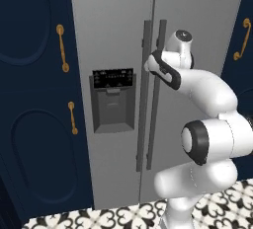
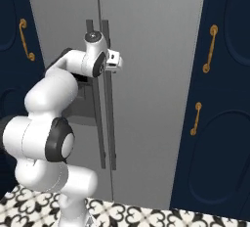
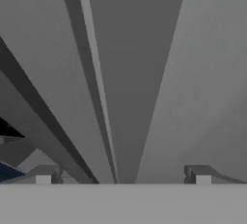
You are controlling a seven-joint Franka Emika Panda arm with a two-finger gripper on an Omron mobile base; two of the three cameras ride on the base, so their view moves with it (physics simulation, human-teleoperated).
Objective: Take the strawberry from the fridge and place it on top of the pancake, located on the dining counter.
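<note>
— So, what can go wrong from this position?

— I think mainly a missed handle. The gripper (image 3: 123,179) has its fingers spread wide, close in front of the fridge (image 1: 118,20), and both doors are closed. The two dark vertical handles (image 2: 105,123) stand just beside each other at the seam. If the hand goes in a little off, it may catch the wrong handle or both, or slip off when pulling.

— Anything else?

— The wrist is very near the door, so a wide swing could hit the panel.

— And the fridge, how does it look?

— Tall, grey, with a black dispenser recess (image 1: 114,102) on the left door, between navy cabinets (image 1: 29,124) with gold handles. The strawberry is probably inside; I cannot see it.
</note>
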